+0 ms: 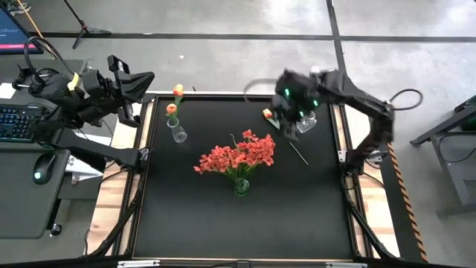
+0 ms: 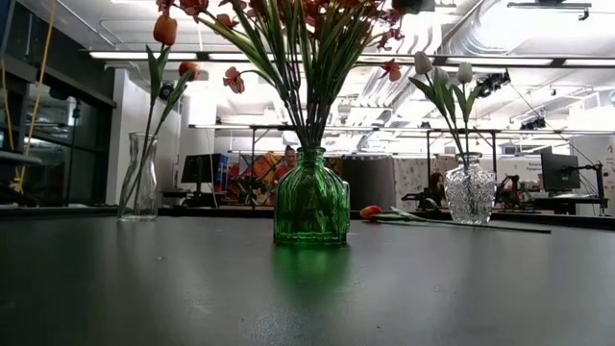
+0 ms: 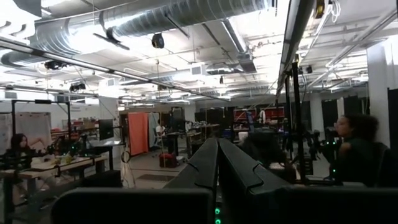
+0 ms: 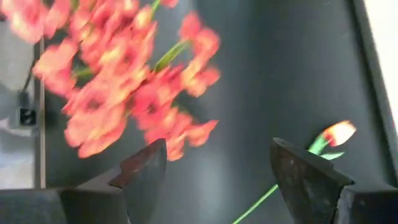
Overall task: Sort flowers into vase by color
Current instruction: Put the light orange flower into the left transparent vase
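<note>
Bushy red-orange blossoms [image 1: 238, 156] stand in a green vase [image 2: 310, 207] at mid-table. Two orange tulips [image 1: 173, 104] stand in a clear vase [image 2: 139, 178] at the far left. White tulips [image 2: 444, 75] stand in a faceted clear vase [image 2: 471, 192] at the far right. One orange tulip [image 1: 266, 113] lies flat on the table by that vase, its stem [image 1: 297, 152] toward the near right. My right gripper [image 4: 217, 168] hovers open above this lying tulip [image 4: 339, 132], slanting down, touching nothing. My left gripper [image 3: 217, 168] is shut and raised beyond the table's far left corner.
The black tabletop [image 1: 223, 223] is bare in its near half. A keyboard and mouse [image 1: 41, 167] sit on a desk left of the table. People [image 3: 351, 143] sit in the room beyond, away from the arms.
</note>
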Action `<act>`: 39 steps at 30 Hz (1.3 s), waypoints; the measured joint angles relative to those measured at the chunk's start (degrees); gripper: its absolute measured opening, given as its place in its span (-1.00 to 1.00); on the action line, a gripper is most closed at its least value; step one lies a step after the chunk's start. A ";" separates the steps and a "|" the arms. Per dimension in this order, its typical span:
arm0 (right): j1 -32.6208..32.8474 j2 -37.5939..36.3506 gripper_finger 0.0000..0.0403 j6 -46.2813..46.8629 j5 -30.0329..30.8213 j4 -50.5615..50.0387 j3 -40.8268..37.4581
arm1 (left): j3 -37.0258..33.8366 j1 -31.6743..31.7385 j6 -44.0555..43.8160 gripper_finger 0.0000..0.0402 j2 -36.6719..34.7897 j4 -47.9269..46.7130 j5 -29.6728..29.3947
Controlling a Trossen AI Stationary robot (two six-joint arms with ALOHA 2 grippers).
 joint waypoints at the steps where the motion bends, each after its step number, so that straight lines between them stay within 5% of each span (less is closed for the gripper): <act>1: 1.06 -2.27 0.34 1.16 0.19 0.68 -4.78 | 0.00 0.00 -0.09 -1.00 0.00 -0.09 0.00; 9: 9.23 -25.44 0.34 25.01 2.42 22.94 -50.28 | 0.00 0.00 -0.92 -1.00 0.00 -0.35 -0.41; 13: 11.65 -32.43 0.34 37.37 12.46 39.15 -69.71 | 0.00 0.00 -0.05 -1.00 0.00 -0.34 -2.44; 17: 7.87 -30.12 0.34 41.83 22.90 56.85 -81.35 | 0.00 0.02 0.02 -1.00 0.00 -0.32 -4.21; 23: -3.36 -16.67 0.34 40.95 34.27 65.11 -82.99 | -0.02 0.01 0.03 -1.00 0.00 0.25 -4.39; 29: -8.54 -5.57 0.34 33.91 29.87 69.29 -79.46 | -0.02 0.02 -0.45 -1.00 0.40 2.78 -4.39; 39: -6.89 -2.13 0.34 31.03 27.95 70.94 -74.56 | -0.02 0.02 -0.44 -1.00 0.48 4.43 -4.42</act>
